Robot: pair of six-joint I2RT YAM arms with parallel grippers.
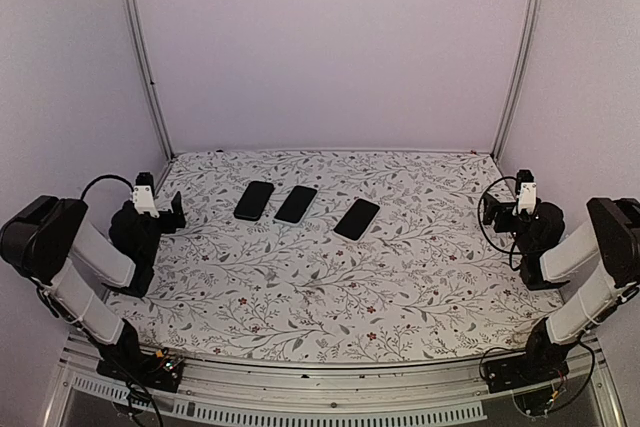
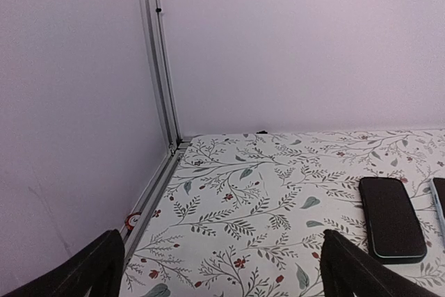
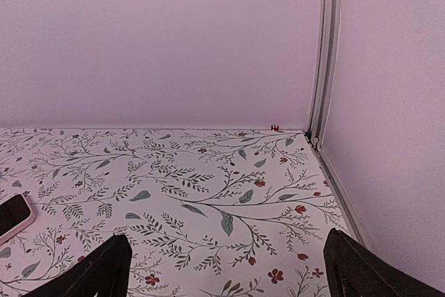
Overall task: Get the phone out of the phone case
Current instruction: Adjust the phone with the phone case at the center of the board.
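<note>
Three dark phones lie screen up in a row on the flowered table: a left one, a middle one and a right one. In the left wrist view the left phone shows a pale teal case rim, and the middle phone's edge is cut off by the frame. The right wrist view catches a corner of the right phone with a pink case rim. My left gripper stands open and empty at the table's left side. My right gripper stands open and empty at the right side.
Plain walls enclose the table on the left, back and right, with metal posts in the back corners. A small red marker sits on the left rail.
</note>
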